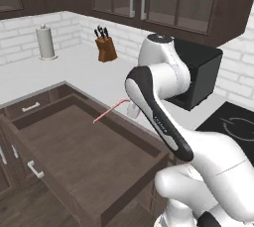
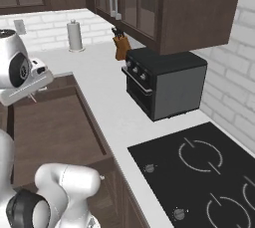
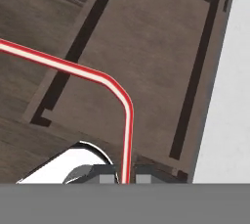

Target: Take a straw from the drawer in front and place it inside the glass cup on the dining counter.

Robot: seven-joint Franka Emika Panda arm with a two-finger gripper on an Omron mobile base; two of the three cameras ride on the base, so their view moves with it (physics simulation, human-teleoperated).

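gripper (image 3: 122, 176) clamps bent red-white straw (image 3: 97, 75); dark wood-grain drawer (image 3: 161, 47) open

Matt dark wood-grain drawer (image 1: 94, 156); glossy red-and-white straw (image 3: 73, 69).

Paper towel roll (image 1: 46, 42) upright near worktop's (image 1: 94, 75) back left corner. Knife block (image 1: 105, 48) by back edge against brick wall (image 1: 30, 35). Black toaster oven (image 2: 164, 82) at back edge under dark wall cabinets (image 2: 149, 3). Black cooktop (image 2: 199, 172) toward right end.
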